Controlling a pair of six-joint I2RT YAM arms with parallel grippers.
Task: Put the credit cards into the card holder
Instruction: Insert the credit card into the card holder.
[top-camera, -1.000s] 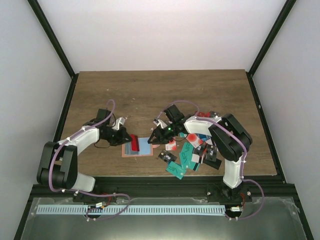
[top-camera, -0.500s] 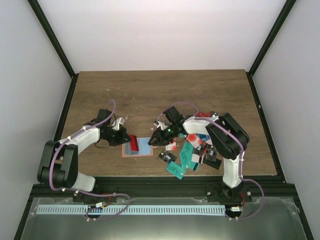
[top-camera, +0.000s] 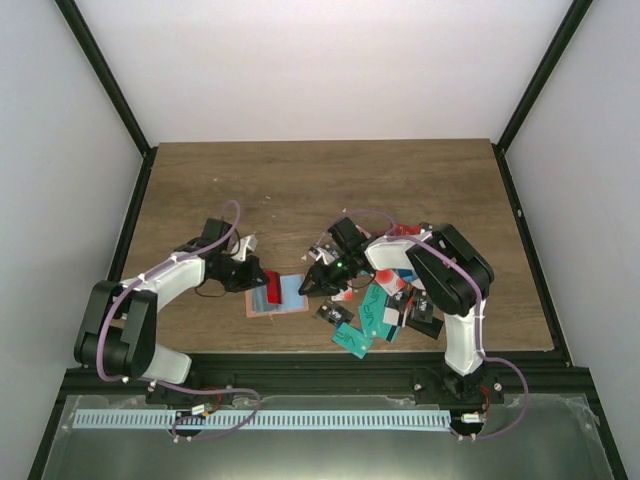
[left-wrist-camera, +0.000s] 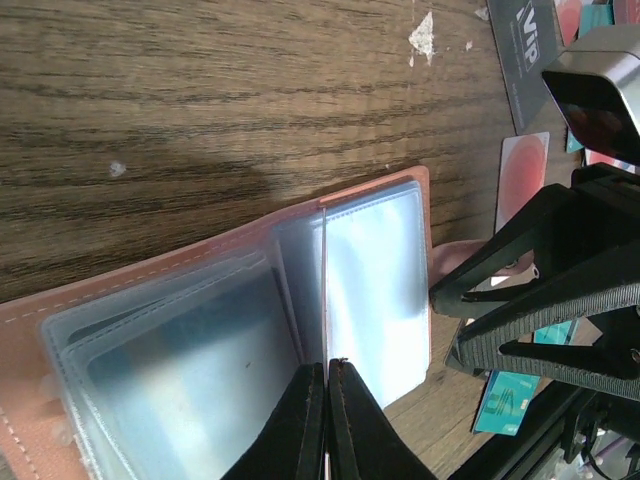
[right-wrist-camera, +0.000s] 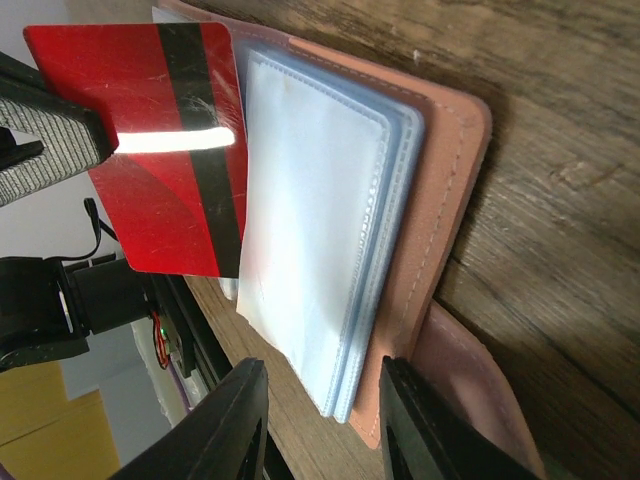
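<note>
The card holder (top-camera: 291, 298) lies open at the table's near middle, salmon cover (right-wrist-camera: 452, 190) down and clear bluish pockets (left-wrist-camera: 375, 280) fanned up. My left gripper (top-camera: 261, 279) is shut on a red credit card (top-camera: 272, 288) with a black stripe (right-wrist-camera: 150, 150), held edge-on over the pockets; in the left wrist view its fingertips (left-wrist-camera: 327, 368) pinch the thin edge. My right gripper (top-camera: 307, 285) is open, its jaws (right-wrist-camera: 322, 365) on either side of the holder's right corner. More credit cards (top-camera: 380, 312) in teal, red and black lie heaped to the right.
The right arm's body hangs over the card pile. A black card marked VIP (left-wrist-camera: 530, 50), a pale red card (left-wrist-camera: 522, 170) and a teal one (left-wrist-camera: 505, 400) lie just past the holder. The table's front edge (top-camera: 300, 350) is close below.
My left gripper has carried the red card a little to the right, over the holder's pockets. My right gripper has shifted slightly towards the holder.
</note>
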